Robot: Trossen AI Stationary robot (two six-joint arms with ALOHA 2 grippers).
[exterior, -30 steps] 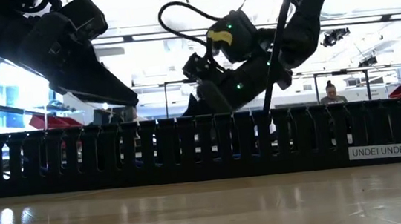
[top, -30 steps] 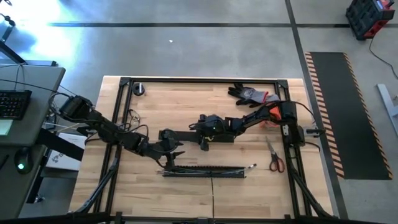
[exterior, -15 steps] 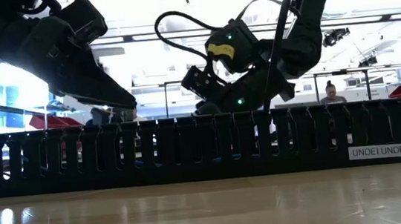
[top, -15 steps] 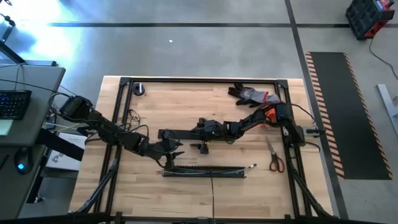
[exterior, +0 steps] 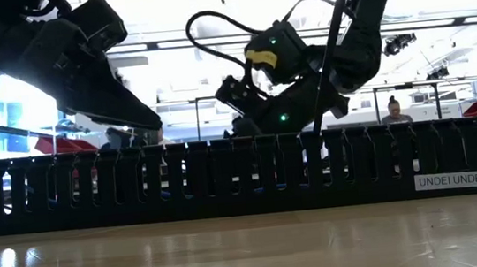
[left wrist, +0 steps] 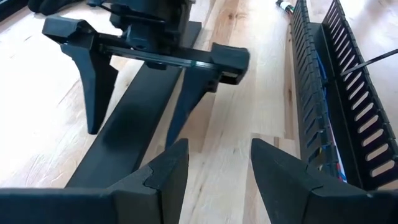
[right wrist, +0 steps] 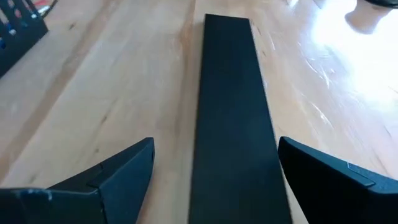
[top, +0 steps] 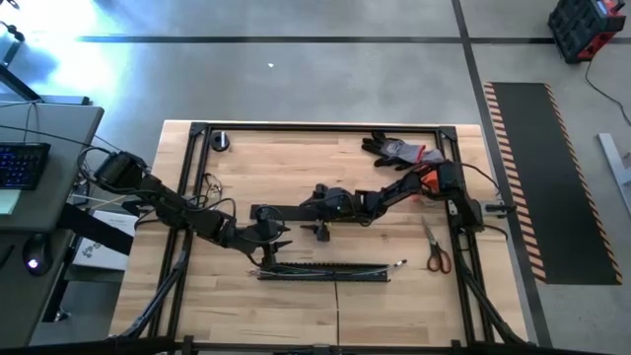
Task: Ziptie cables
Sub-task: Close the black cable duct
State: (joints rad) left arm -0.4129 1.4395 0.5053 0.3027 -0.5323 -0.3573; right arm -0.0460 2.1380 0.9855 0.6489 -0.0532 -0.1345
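The cables (left wrist: 326, 144) lie inside the long black slotted channel (top: 325, 271), with one end (top: 397, 264) sticking out toward the table's right. The thin dark ziptie (exterior: 333, 48) slants up from the channel. A flat black cover strip (top: 284, 210) lies on the wood beyond it. My right gripper (right wrist: 214, 146) is open, one finger on either side of the strip's middle, and I see no touch. My left gripper (left wrist: 217, 155) is open, with nothing between its fingers. It hovers between the strip's left end and the channel.
Scissors (top: 437, 251) lie near the table's right edge, and a grey and black glove (top: 394, 150) lies at the far right. A small round thing (top: 219, 141) sits at the far left. Black frame rails (top: 315, 126) border the table. A person (exterior: 393, 110) sits far behind.
My right gripper has sunk a little toward the cover strip's middle. My left arm has kept still.
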